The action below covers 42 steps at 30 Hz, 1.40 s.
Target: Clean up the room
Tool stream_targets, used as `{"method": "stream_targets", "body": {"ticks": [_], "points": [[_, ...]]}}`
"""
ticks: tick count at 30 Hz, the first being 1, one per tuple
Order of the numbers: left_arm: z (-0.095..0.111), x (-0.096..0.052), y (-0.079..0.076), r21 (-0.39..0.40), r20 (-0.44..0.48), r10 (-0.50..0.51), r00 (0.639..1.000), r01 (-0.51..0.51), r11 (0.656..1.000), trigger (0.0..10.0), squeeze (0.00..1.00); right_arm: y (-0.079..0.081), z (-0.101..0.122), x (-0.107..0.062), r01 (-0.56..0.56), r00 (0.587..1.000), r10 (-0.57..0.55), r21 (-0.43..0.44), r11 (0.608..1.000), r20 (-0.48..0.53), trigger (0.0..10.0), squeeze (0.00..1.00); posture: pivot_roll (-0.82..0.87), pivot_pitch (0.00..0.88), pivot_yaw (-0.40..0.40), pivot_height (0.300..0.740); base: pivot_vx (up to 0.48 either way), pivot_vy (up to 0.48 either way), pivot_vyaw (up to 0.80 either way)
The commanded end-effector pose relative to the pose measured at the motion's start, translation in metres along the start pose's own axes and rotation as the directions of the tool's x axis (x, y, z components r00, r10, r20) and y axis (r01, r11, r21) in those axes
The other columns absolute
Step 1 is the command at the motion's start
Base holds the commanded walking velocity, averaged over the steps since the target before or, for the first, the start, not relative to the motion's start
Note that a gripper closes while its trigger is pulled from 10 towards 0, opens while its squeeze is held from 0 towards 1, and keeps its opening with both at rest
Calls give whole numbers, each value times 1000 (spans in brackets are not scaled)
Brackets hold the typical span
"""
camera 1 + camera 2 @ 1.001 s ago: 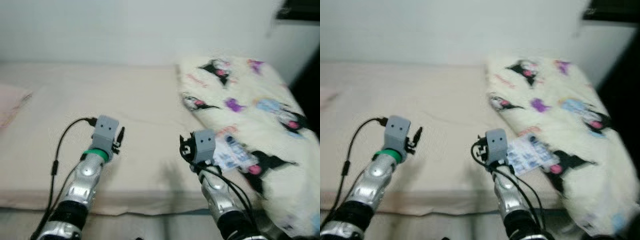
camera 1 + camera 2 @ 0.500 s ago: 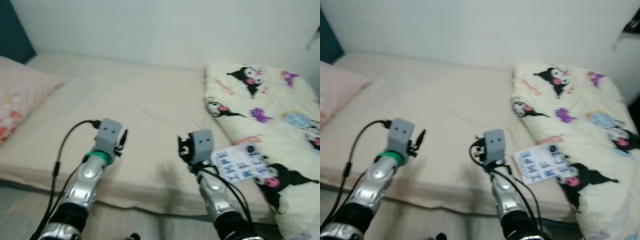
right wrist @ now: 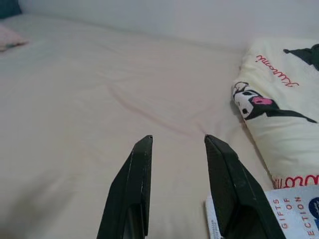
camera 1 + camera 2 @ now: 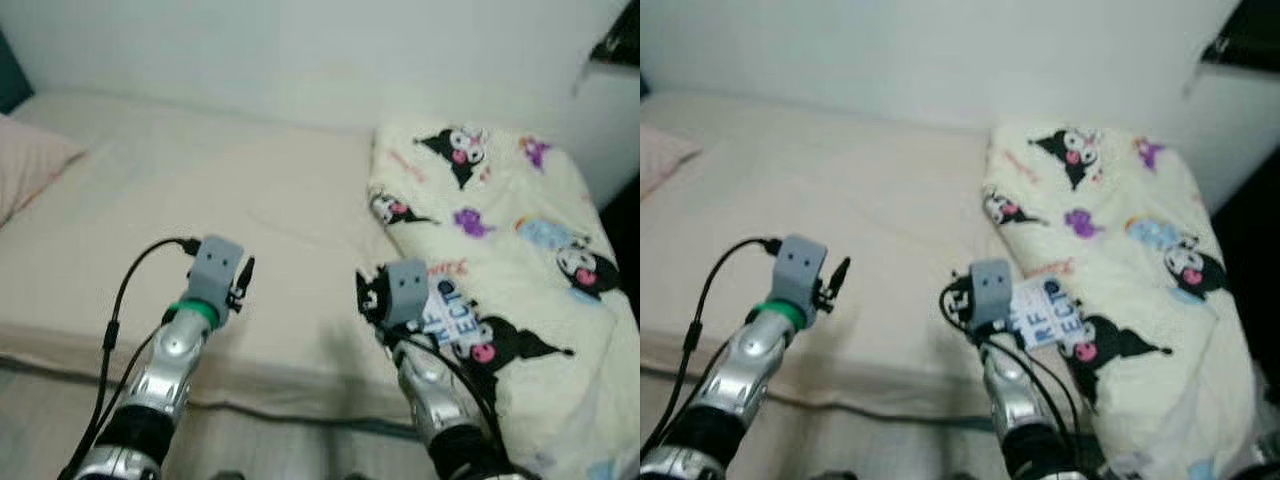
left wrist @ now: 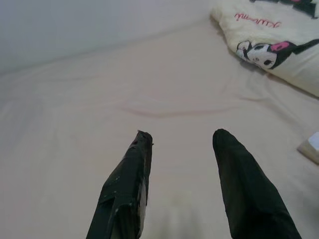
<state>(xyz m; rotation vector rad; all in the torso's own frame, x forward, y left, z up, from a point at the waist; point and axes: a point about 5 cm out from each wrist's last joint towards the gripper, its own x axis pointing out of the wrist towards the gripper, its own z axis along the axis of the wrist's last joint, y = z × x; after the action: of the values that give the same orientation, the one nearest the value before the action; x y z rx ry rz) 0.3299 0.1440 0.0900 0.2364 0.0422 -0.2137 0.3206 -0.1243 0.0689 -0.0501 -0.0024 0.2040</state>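
We face a bed (image 4: 200, 190) covered by a plain beige sheet, set against a pale wall. Our left hand (image 5: 179, 137) hovers over the near part of the sheet with its two black fingers (image 5: 127, 189) spread apart and nothing between them. Our right hand (image 3: 175, 139) is raised beside it, closer to the bed's right side, its fingers (image 3: 134, 189) likewise parted and empty above the sheet. Just beside the right hand, a small white book with blue lettering (image 4: 450, 318) lies on the near edge of a cream blanket printed with black-and-pink cartoon characters (image 4: 490, 220); in the right wrist view its corner (image 3: 289, 211) shows close to one finger, though we cannot tell whether they touch. The blanket is heaped over the right side of the bed, reaching from the wall to the near edge. At the far left, a pink pillow (image 4: 25, 170) rests on the sheet, well apart from both hands.
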Motion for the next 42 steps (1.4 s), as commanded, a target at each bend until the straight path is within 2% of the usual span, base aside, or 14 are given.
{"method": "stream_targets", "body": {"ticks": [1, 21, 24, 27, 42], "points": [[-5, 0, -3, -4, -29, -6, 1000, 6, 1000, 10000, 0, -4, -3, -3, 15, 1000, -15, 4, 1000, -10, 10000, 0, -17, 14, 46, 735, 0, 0, 0], [-7, 1, -2, -5, -49, 1, 999, -1, 1000, 10000, 0, -4, -5, -3, 19, 1000, -19, 10, 1000, -22, 10000, 0, -19, 12, 52, 735, 0, 0, 0], [-8, 1, -2, -3, -52, 1, 999, -1, 1000, 10000, 0, -5, -6, -3, 39, 999, -38, 32, 999, -28, 10000, 0, -19, 11, 51, 735, 0, 0, 0], [-8, 0, -2, -1, -55, 1, 998, -1, 1000, 10000, 0, -7, -8, -4, 71, 997, -69, 58, 996, -40, 10000, 0, -18, 10, 52, 725, 0, 0, 0], [-6, 1, -4, -12, -44, -7, 999, 6, 1000, 10000, 0, -12, -10, -5, 83, 995, -81, 48, 995, -50, 10000, 0, -25, 11, 49, 680, 0, 0, 0]]}}
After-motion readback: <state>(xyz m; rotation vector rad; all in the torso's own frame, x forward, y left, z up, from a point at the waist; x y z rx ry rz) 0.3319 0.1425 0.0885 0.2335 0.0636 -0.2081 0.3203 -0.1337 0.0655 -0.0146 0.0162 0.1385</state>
